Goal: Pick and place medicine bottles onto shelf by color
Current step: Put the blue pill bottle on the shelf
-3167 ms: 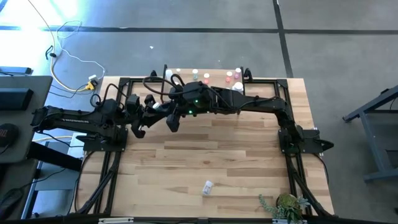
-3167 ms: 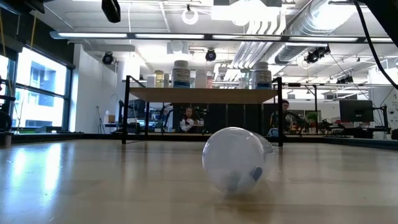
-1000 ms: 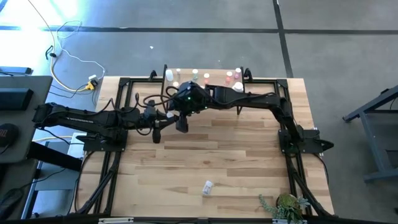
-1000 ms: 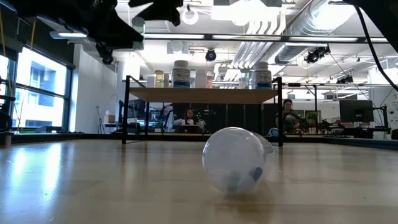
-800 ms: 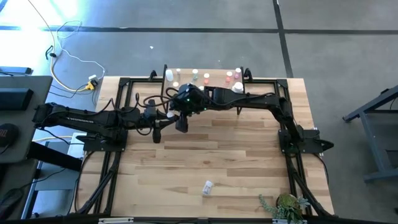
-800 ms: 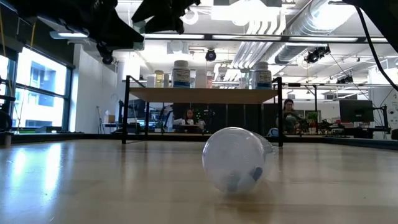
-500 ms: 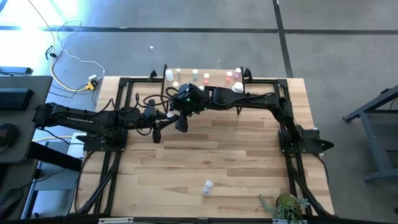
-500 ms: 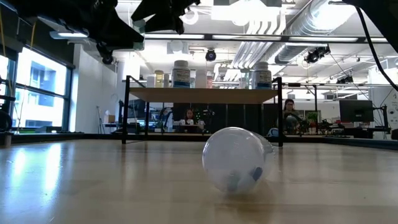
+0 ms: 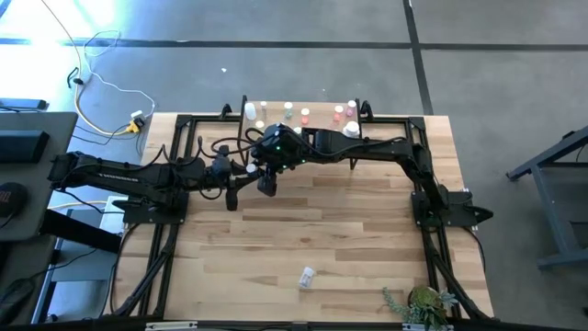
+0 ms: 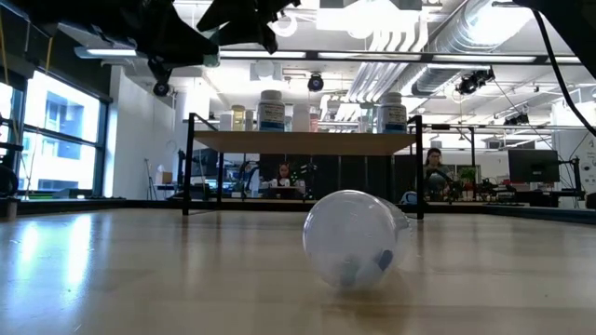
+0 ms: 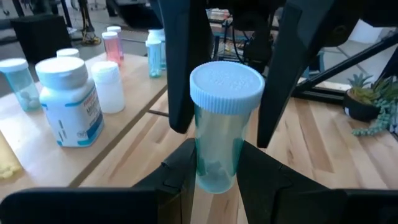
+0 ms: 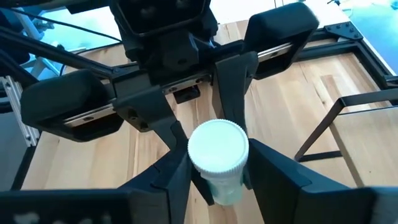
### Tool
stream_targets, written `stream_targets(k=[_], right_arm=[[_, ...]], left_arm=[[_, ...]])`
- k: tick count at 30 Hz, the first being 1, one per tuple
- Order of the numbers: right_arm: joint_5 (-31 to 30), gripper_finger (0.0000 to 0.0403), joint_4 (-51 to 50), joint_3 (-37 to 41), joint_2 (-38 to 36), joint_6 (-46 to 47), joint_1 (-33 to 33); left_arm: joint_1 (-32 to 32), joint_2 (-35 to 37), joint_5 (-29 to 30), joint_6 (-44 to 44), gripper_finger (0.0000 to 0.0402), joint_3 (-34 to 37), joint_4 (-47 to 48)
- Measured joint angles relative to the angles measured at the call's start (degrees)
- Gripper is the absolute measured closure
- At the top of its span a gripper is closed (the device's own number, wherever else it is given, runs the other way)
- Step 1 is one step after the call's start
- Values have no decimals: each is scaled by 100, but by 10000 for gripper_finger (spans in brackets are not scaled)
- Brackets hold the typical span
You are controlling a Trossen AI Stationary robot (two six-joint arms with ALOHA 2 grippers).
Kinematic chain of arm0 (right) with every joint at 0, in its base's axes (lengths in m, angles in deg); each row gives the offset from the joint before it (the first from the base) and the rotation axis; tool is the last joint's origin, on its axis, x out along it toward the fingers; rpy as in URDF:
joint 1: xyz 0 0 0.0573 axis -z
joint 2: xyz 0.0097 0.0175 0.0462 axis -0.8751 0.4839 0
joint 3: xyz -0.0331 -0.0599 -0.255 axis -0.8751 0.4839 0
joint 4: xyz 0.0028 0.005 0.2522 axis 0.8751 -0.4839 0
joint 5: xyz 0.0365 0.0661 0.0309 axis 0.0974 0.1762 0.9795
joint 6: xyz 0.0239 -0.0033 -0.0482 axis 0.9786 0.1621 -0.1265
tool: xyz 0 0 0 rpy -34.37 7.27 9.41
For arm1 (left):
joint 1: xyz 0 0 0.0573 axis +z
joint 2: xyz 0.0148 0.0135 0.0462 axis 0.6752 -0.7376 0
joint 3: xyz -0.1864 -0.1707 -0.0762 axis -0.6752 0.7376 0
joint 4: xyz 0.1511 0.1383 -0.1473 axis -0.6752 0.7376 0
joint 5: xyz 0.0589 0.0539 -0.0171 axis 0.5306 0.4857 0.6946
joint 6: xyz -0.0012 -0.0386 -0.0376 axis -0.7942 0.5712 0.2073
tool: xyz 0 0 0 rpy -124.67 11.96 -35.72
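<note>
Pale green plastic with a white ribbed cap: that's the bottle [image 11: 221, 124] caught between both arms, in the air over the table [image 9: 349, 239], just in front of the shelf [image 9: 303, 118]. The left gripper [image 11: 214, 171] is clamped tight on its lower body, holding it upright. The right gripper [image 12: 214, 165] has its fingers [image 11: 186, 68] flanking the capped end from the other side, one either side of the cap, close in; whether they're pressing on it, I can't tell. On the shelf stand white, clear and pink bottles [image 9: 338, 111]. A clear bottle [image 10: 352, 238] lies on its side, well apart, near the table's front edge.
</note>
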Motion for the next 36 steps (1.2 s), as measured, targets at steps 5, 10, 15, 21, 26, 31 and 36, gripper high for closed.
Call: stream_targets(k=[5,10,15,21,26,31,36], right_arm=[[-1,276,-3,-2,0,0,-2],[-5,288,-5,-2,0,-11,0],[-7,290,-5,-2,0,-11,0],[-34,290,-5,-2,0,225,0],[-60,292,-9,-2,0,301,0],[-167,292,-111,-97,0,517,-2],[-404,292,-328,-302,-4,752,-13]], left_arm=[[0,0,1,-210,314,0,-17],[0,0,1,-204,314,0,-17],[0,0,1,-200,314,0,-17],[0,0,-9,-212,292,0,-12],[-4,0,-3,-110,244,0,73],[-2,67,-3,55,202,-1,100],[-1,213,-3,166,182,-2,416]])
